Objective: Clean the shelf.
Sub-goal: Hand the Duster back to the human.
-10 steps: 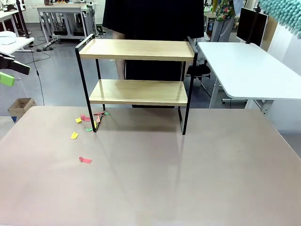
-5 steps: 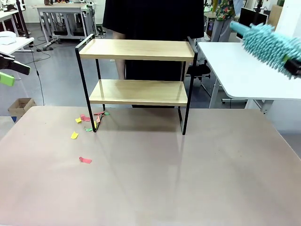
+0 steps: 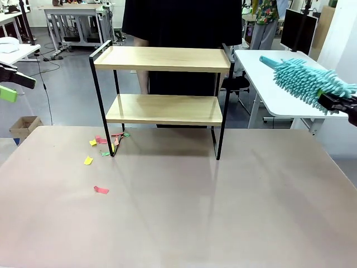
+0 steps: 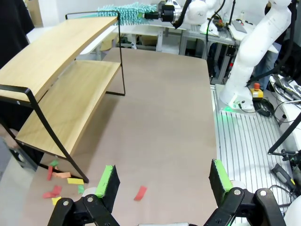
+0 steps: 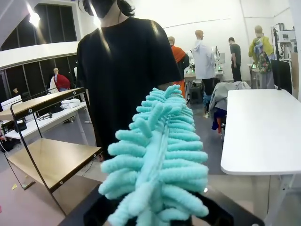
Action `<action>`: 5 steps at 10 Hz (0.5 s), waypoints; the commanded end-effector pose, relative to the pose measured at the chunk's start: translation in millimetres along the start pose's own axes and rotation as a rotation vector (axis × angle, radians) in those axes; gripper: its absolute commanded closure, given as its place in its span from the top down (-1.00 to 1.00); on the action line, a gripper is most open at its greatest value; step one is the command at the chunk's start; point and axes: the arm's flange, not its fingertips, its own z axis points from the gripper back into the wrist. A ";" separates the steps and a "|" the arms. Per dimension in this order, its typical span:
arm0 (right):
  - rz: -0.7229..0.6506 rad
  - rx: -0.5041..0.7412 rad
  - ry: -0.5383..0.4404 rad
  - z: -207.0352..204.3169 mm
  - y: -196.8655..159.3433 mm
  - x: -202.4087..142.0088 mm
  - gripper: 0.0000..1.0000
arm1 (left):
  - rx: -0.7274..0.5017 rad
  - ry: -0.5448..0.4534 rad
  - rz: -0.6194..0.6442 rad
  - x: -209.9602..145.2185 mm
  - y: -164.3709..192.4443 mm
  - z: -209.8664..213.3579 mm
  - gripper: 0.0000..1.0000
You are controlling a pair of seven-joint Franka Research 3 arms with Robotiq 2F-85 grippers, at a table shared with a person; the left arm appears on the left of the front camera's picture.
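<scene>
The shelf (image 3: 162, 59), two light wooden boards in a thin black frame, stands at the far middle of the brown table (image 3: 184, 212). A teal fluffy duster (image 3: 304, 80) hangs in the air to the right of it, at about the height of the top board. My right gripper (image 3: 340, 103) is shut on its fluffy head at the picture's right edge. The duster's head (image 5: 157, 155) points toward a person in black in the right wrist view. My left gripper (image 4: 164, 179) stands open with nothing in it, off the table's left side (image 3: 8, 84), looking along the shelf (image 4: 61, 61).
Several coloured paper scraps (image 3: 103, 142) lie on the table by the shelf's left leg, one more (image 3: 101, 190) nearer me. A person in black (image 3: 181, 22) stands right behind the shelf. A white table (image 3: 295, 84) is at the right, behind the duster.
My right gripper has brought the duster down and to the left from the top right corner. The left gripper and the shelf have not moved.
</scene>
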 end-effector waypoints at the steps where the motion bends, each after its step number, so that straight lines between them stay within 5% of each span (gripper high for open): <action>1: -0.008 -0.001 0.001 1.8 -0.6 4.0 -0.68 | -0.003 -0.019 -0.011 2.1 -0.3 -0.3 1.00; 5: -0.008 -0.001 0.001 1.8 -0.6 4.0 -0.68 | -0.003 -0.019 -0.011 2.1 -0.3 -0.3 1.00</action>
